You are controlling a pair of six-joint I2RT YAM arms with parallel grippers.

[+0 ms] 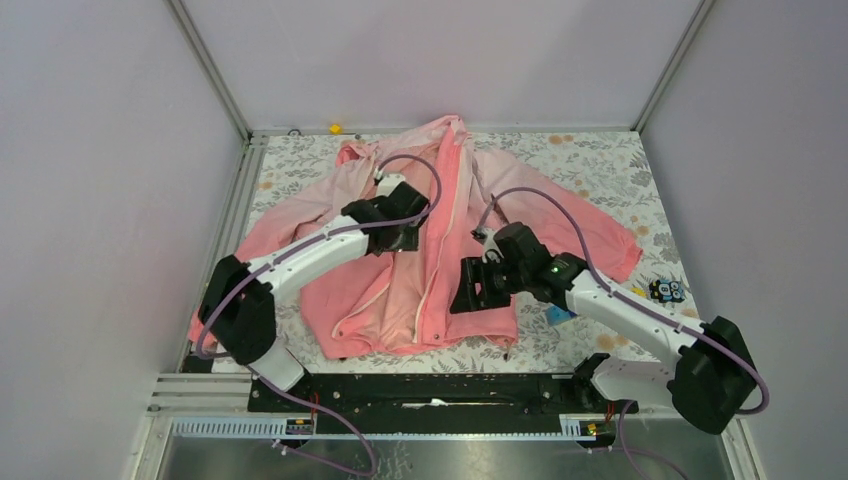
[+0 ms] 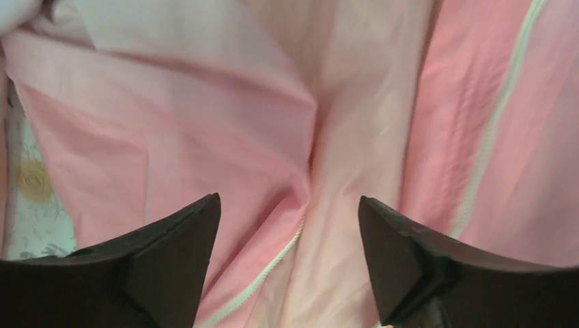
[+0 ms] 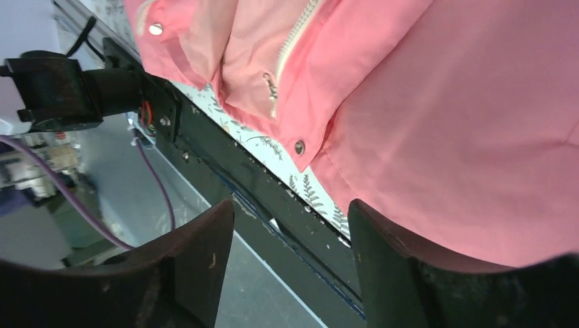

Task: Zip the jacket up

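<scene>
Coral hem of the jacket (image 3: 444,123) lies closest to me, along the near edge of the flower-printed table (image 1: 590,165), just past the black rail (image 3: 225,160) that carries my 2 arms. My right claw (image 3: 292,208) hangs over that hem beside the bottom of the front opening, its 2 fingers spread apart and gripping nothing. Beyond its tips the white zipper (image 3: 293,41) runs up between 2 flaps that lie parted, with a metal snap (image 3: 298,146) at a flap's lower corner.

Farther in, my left claw (image 2: 289,205) hovers over the chest, left of the zipper line. It is released too, fingers wide with only pale pink folds under them.

The jacket is spread front up across the middle of the table, its sleeves reaching toward the left and right edges and its pale collar at the far edge. A small yellow thing (image 1: 335,128) sits on that far edge, left of the collar.
</scene>
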